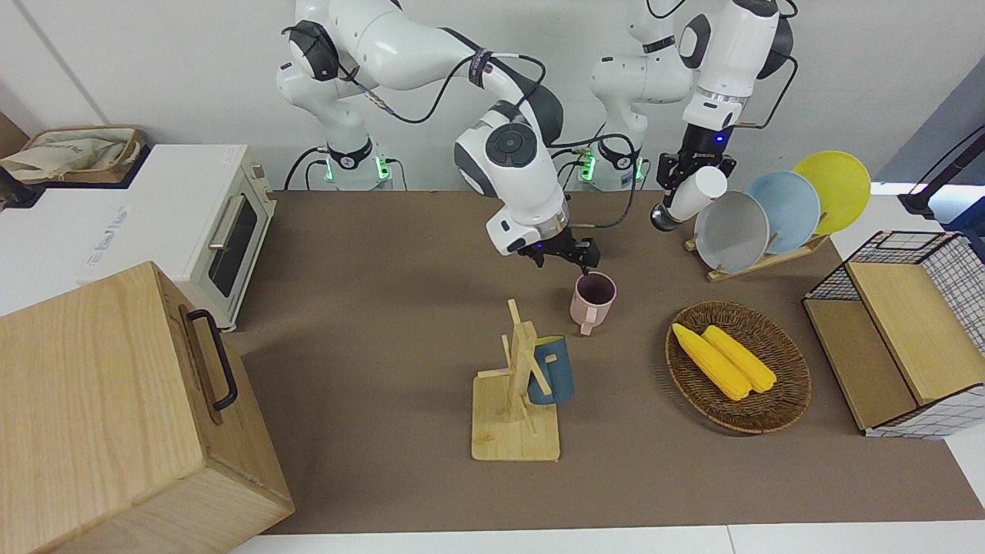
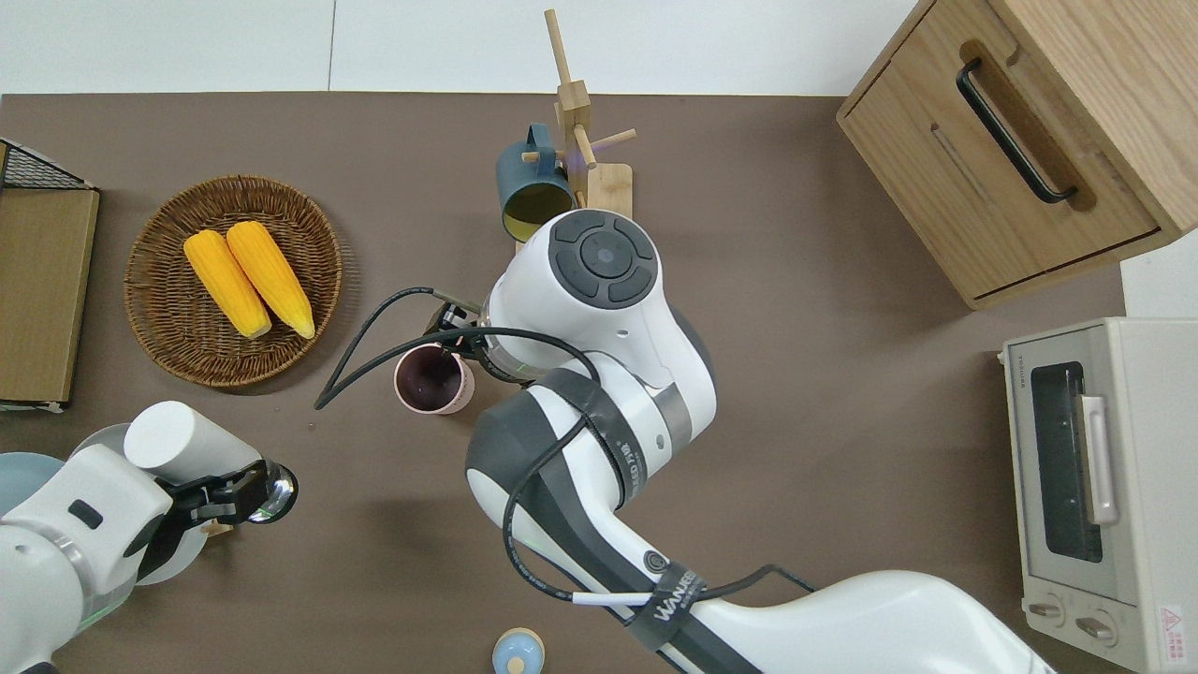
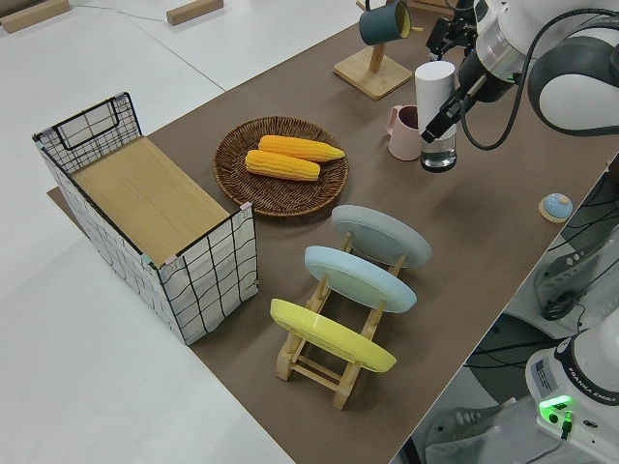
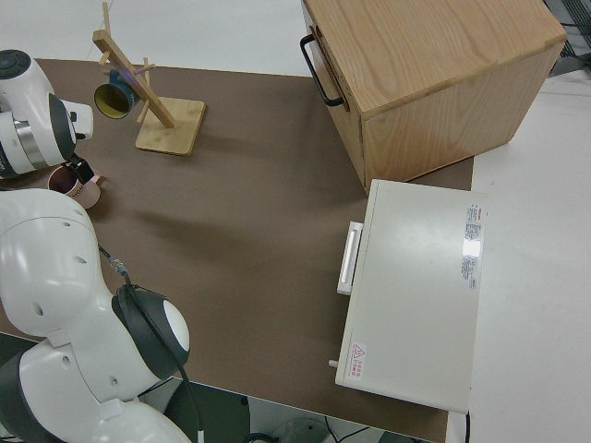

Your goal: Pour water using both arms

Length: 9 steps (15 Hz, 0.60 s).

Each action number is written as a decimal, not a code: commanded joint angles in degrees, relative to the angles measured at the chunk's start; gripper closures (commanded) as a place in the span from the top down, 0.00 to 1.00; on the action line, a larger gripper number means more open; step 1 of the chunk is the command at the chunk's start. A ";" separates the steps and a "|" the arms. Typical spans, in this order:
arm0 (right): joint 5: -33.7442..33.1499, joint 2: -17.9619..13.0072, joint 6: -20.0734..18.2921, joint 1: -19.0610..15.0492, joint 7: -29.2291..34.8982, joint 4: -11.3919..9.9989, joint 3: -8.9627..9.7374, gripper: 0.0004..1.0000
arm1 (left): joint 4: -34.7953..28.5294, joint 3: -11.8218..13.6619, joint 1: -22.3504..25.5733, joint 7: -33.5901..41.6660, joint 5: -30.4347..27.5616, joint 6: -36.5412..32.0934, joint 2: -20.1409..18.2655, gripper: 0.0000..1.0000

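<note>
Overhead view: your left gripper (image 2: 245, 494) pinches a white bottle (image 2: 168, 440) aloft over bare worktop (image 2: 796, 374), while the right gripper (image 1: 579, 256) is at the pink mug's (image 1: 593, 300) rim, fingers' state untellable, so tipping now likely spills short of the mug.

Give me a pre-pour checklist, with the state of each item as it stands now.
1. Left gripper holds the white bottle: ok, gripped and tilted.
2. Pink mug upright on the table: ok.
3. Right gripper at the mug's rim: whether it grips the rim, cannot tell.
4. Bottle over the mug: not ok, it is over bare table toward the left arm's end.
5. Water in the bottle: cannot tell.
6. Mug empty: dark inside, cannot tell.
</note>
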 commanded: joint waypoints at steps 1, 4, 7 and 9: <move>-2.30 -3.97 -4.73 -4.53 0.01 -0.86 0.66 0.98 | 0.11 0.53 -3.35 -0.79 -0.87 3.64 1.36 0.00; -2.65 -6.52 -9.73 -8.31 -4.89 -0.95 0.66 0.98 | 0.11 0.53 -5.46 -0.79 -0.96 4.61 2.51 0.00; -5.27 -8.45 -14.66 -11.56 -10.17 -1.03 0.57 0.98 | 0.11 0.53 -7.92 -0.70 -1.83 5.31 3.47 0.00; -7.21 -9.68 -17.12 -13.59 -13.34 -1.03 0.58 0.98 | 0.11 0.45 -8.89 -0.79 -2.10 5.31 4.18 0.00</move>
